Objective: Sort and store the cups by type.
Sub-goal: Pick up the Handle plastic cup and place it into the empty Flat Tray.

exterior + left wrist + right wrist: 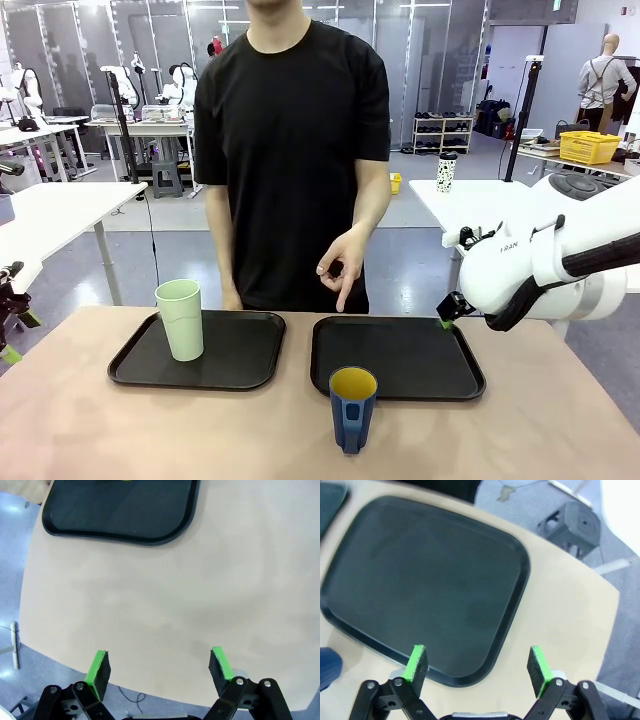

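From my front camera the right gripper sits almost wholly behind its own white arm. I get one green tip at the right tray's 2 o'clock corner, so the jaws cannot be read there. At 9 o'clock a dark part with a green tip is cut by the picture's edge; I cannot tell what it is. The person is cut off above the shoulders at 12 o'clock. On the right wrist feed the blue cup is a blurred patch clipped at 8 o'clock, and the left tray a clipped corner at 10 o'clock. On the left wrist feed that tray runs out at 12 o'clock
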